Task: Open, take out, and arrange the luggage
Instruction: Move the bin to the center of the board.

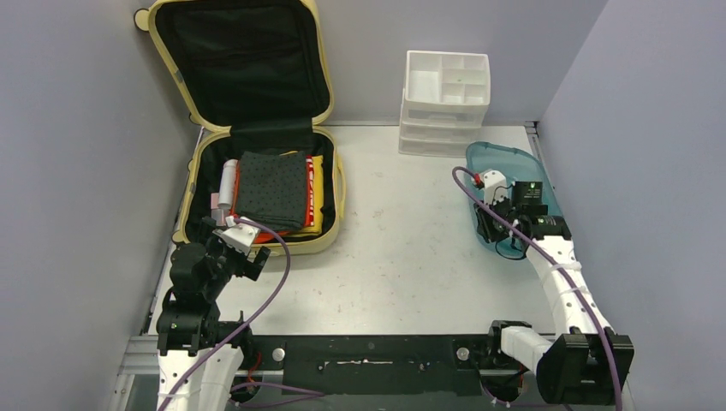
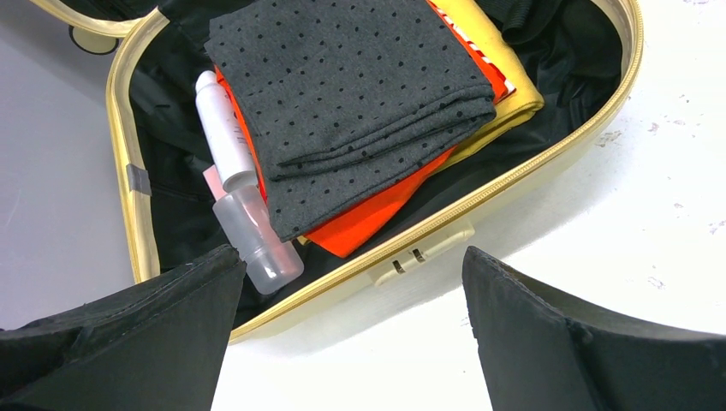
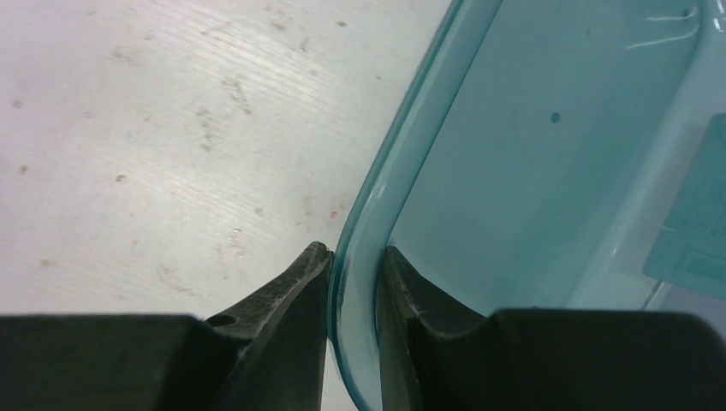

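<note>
Teal tray (image 3: pixel 548 154): right side of the top view. The right gripper (image 3: pixel 355 253) has its rim pinched, one finger outside, one inside!
Left gripper (image 2: pixel 351 257): lower left, fingers spread wide over the suitcase's near edge, holding nothing.
Suitcase (image 1: pixel 338 190): upper left, lid propped up against the back wall, so the opening is done.
Contents: grey dotted cloth (image 2: pixel 351 86) on top of orange cloth (image 2: pixel 368 227) and yellow cloth (image 2: pixel 505 77), with a white tube (image 2: pixel 218 128) and clear bottle (image 2: pixel 257 240) beside them. All are inside, so I'd say unpacking and arranging remain.
Drawer box (image 1: pixel 445 103): white, back wall, upper right.
Writing: none readable; the tube's print is too faint.
</note>
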### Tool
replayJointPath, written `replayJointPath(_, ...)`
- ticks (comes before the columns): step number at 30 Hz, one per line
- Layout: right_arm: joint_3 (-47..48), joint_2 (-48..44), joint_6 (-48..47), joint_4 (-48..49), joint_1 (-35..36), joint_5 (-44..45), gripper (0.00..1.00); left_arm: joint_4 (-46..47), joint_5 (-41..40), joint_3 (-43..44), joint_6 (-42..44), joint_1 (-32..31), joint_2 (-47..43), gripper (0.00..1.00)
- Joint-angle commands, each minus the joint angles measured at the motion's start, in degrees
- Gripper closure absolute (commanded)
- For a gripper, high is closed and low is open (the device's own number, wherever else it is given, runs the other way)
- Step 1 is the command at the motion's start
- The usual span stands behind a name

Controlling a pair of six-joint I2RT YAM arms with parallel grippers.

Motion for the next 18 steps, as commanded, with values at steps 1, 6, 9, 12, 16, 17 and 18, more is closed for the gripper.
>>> replayJointPath(1, 0.67, -3.02, 0.87, 1.64, 2.67, -4.53, 0.99, 1.22, 1.15, 0.76, 0.32, 0.55, -0.45, 0.03)
replayJointPath(6, 2.05, -0.73, 5.03, 1.6, 6.92, -7.52, 1.0, 1.19, 1.25, 0.69, 0.32, 0.88, -0.48, 0.03)
replayJointPath(9, 2.18, 0.42, 6.79, 2.61, 11.18, -6.59, 0.99, 1.21, 1.26, 0.78, 0.31, 1.04, -0.48, 0.03)
replayJointPath(12, 1.72, 1.24, 8.68, 5.2, 16.95, -5.42, 0.97, 1.26, 1.43, 0.71, 0.27, 1.24, -0.31, 0.03)
replayJointPath(16, 3.28, 5.15, 9.39, 7.1, 22.0, -7.66, 0.87, 1.22, 1.44, 0.8, 0.32, 1.48, -0.23, 0.03)
replayJointPath(17, 3.68, 6.27, 9.51, 7.63, 22.66, -9.06, 0.82, 1.27, 1.43, 0.8, 0.32, 1.58, -0.15, 0.03)
replayJointPath(18, 3.94, 7.23, 9.81, 8.53, 23.3, -10.66, 0.74, 1.31, 1.5, 0.78, 0.32, 1.62, -0.13, 0.03)
